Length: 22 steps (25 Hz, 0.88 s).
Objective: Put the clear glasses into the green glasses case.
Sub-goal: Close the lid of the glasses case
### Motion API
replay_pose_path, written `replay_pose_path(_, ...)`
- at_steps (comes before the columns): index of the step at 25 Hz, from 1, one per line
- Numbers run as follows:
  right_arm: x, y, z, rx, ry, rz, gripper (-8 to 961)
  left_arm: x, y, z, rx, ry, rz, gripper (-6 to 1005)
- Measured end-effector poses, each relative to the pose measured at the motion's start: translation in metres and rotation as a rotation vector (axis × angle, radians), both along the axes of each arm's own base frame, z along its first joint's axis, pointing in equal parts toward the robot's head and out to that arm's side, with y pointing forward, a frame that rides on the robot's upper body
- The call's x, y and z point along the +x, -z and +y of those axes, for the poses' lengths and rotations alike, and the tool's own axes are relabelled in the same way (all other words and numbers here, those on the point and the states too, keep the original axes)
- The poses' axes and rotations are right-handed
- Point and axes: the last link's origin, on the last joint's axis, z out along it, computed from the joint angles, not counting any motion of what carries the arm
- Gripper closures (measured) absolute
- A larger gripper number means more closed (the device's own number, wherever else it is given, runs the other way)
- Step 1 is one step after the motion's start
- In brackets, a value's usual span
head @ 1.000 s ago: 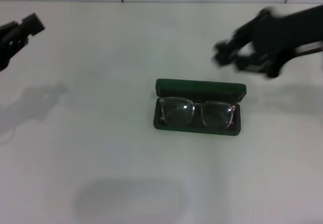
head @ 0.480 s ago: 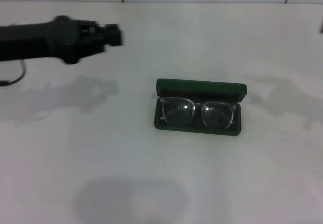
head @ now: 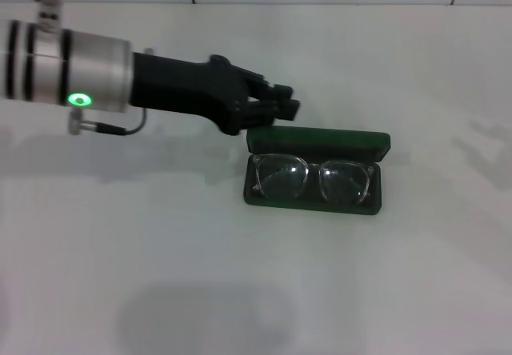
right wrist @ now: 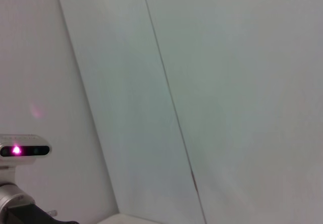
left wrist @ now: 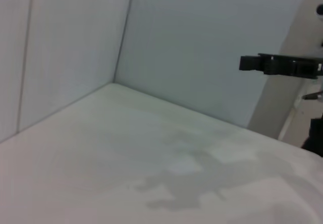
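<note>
One arm is at work on my head camera: the left gripper [head: 282,109] reaches in from the left, its black fingertips just above and behind the raised lid of the green glasses case [head: 314,171], at the lid's left end. I cannot tell whether the tips touch the lid edge or hang just clear of it. The jaws are parted a little, and I see nothing held between them.

Relative to those jaws, the case lies just below and stretches off to their right, open, with its lid standing up along the far side. The clear glasses [head: 313,178] lie inside the lower tray, lenses up, a little below and to the right of the fingertips, apart from them.

My right gripper is out of sight in the head view. The case rests on a white table [head: 160,243].
</note>
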Motion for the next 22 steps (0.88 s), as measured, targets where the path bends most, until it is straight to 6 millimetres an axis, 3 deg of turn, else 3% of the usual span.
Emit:
replay_pose_path(6,0.005,0.008,0.002,-0.007,0.005,-0.006,542,0.005,0.018,0.009,0.021,-0.023,-0.014,766)
replay_pose_path(12,0.005,0.022,0.011,-0.033,0.0,-0.021,538,0.006,0.034,0.016,0.052,-0.051,-0.004,869)
replay_pose_path(22,0.009,0.034,0.016,-0.031,0.008,-0.015,533,0.004,0.069,0.016,0.091,-0.053,0.052,867)
